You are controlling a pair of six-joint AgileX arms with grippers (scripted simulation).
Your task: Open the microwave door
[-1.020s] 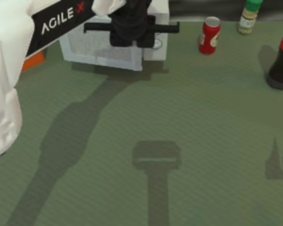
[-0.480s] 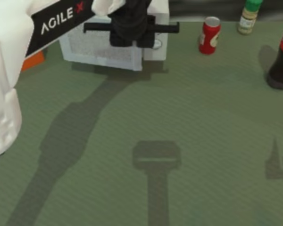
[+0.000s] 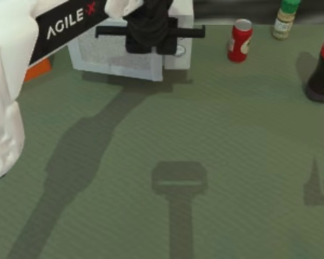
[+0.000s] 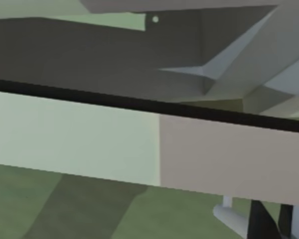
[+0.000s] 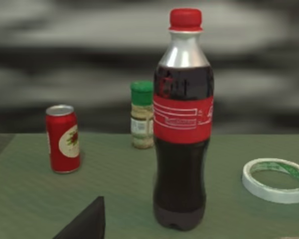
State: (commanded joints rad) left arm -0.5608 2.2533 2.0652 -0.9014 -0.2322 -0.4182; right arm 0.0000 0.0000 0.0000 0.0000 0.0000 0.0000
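The white microwave stands at the back left of the table. Its door, with the grey mesh window, faces the front; its lower edge runs slightly aslant. My left gripper reaches down over the door's right edge, beside the knob panel, and is shut on the pale door handle. The left wrist view shows a broad white panel close up, with a dark finger next to the handle. My right gripper is parked off the top view's right side, facing the bottles.
An orange box peeks out left of the microwave. A red can, a green-capped spice jar and a cola bottle stand along the back right. A roll of tape lies beside the bottle.
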